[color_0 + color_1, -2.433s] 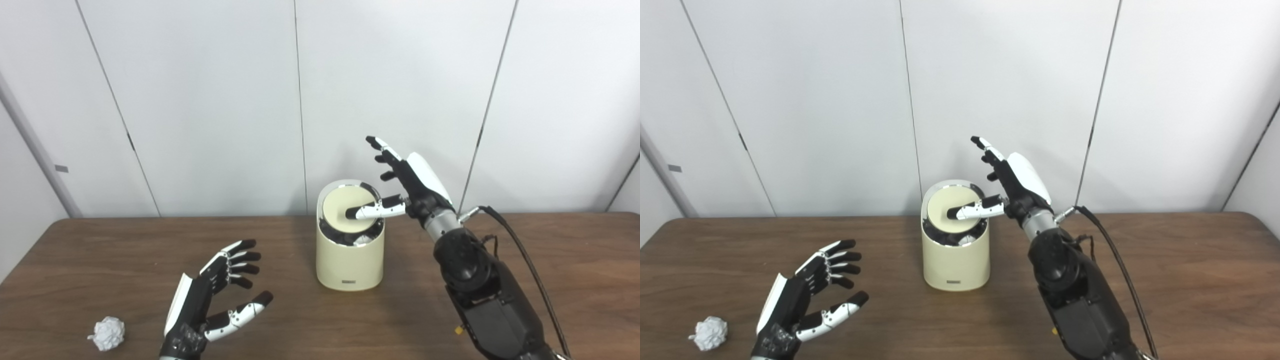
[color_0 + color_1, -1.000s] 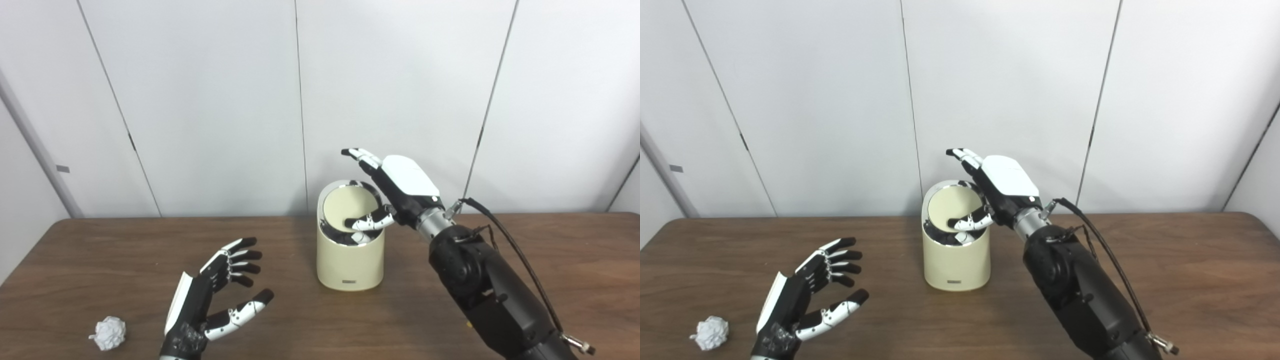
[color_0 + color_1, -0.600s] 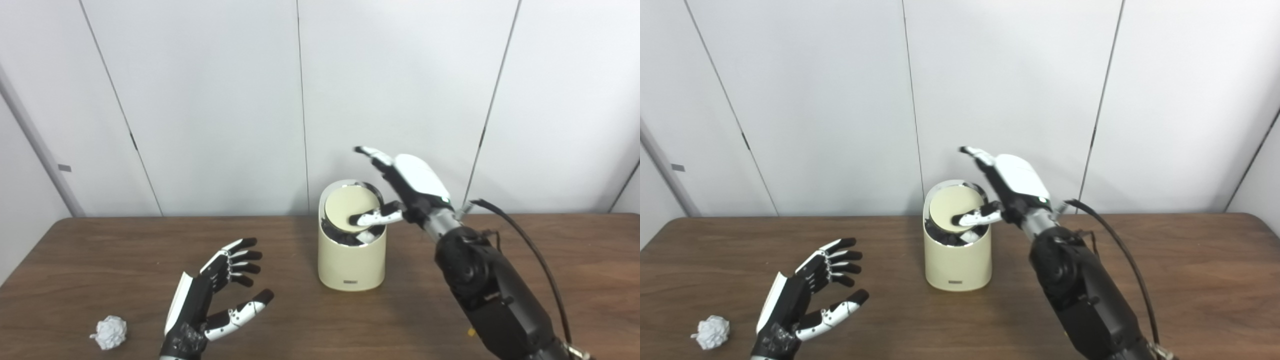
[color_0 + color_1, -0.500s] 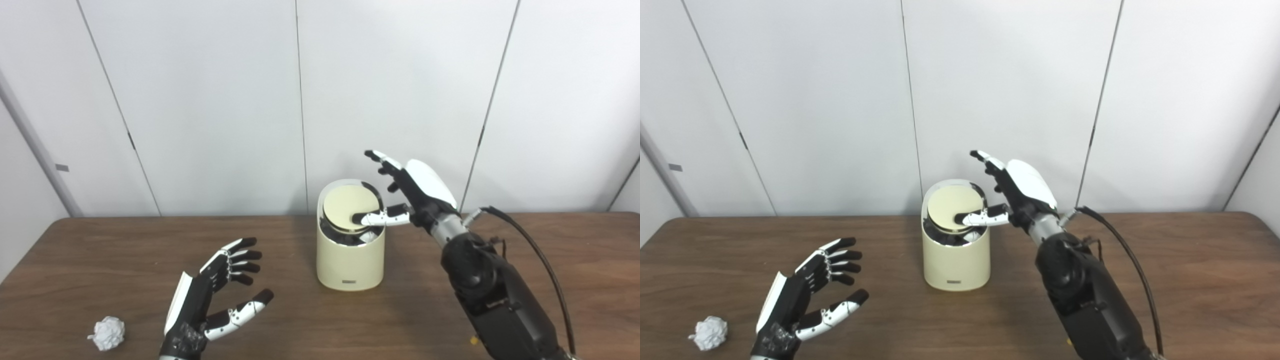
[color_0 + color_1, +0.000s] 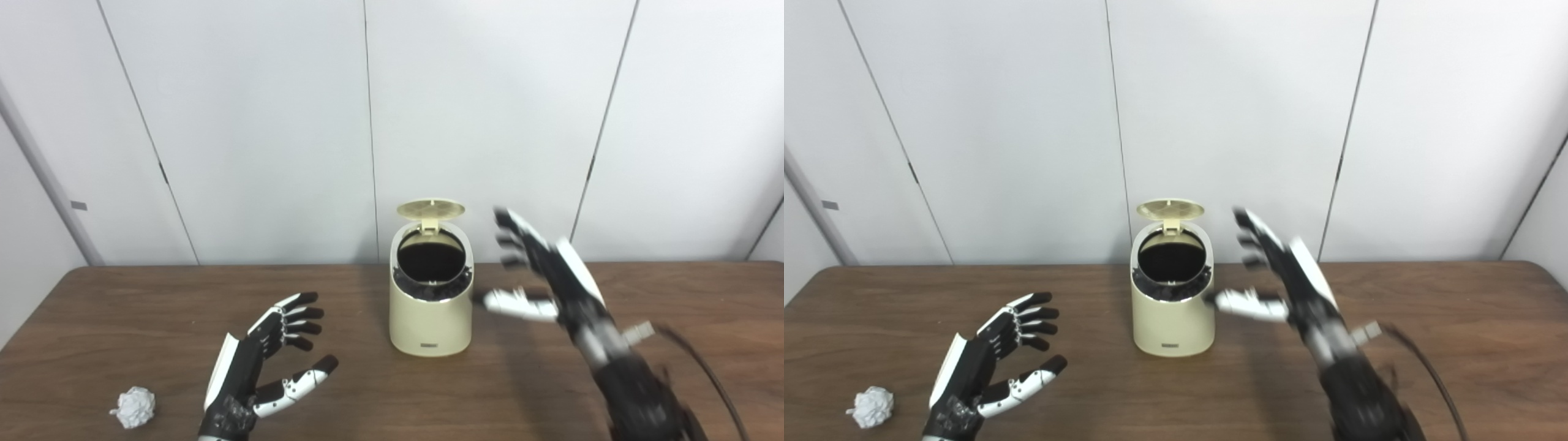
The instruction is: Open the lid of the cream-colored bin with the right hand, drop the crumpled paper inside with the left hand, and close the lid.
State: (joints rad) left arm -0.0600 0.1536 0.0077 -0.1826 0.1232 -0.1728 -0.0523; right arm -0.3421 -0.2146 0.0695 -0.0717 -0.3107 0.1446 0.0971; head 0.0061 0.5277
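The cream-colored bin (image 5: 430, 318) stands at the table's middle back, its round lid (image 5: 430, 209) flipped up at the rear and the dark inside showing. My right hand (image 5: 545, 275) is to the right of the bin, blurred by motion, open with fingers spread and holding nothing. The crumpled white paper (image 5: 133, 407) lies on the table near the front left corner. My left hand (image 5: 263, 361) hovers open just right of the paper, apart from it, palm turned toward the bin.
The brown wooden table (image 5: 704, 318) stretches wide on both sides of the bin. White wall panels (image 5: 245, 122) rise right behind its back edge. A black cable (image 5: 710, 373) trails along my right forearm.
The lid, pressed down by my right thumb half a second ago, has sprung up fully open. My right hand has pulled back, down and to the right. The left hand and paper stayed put.
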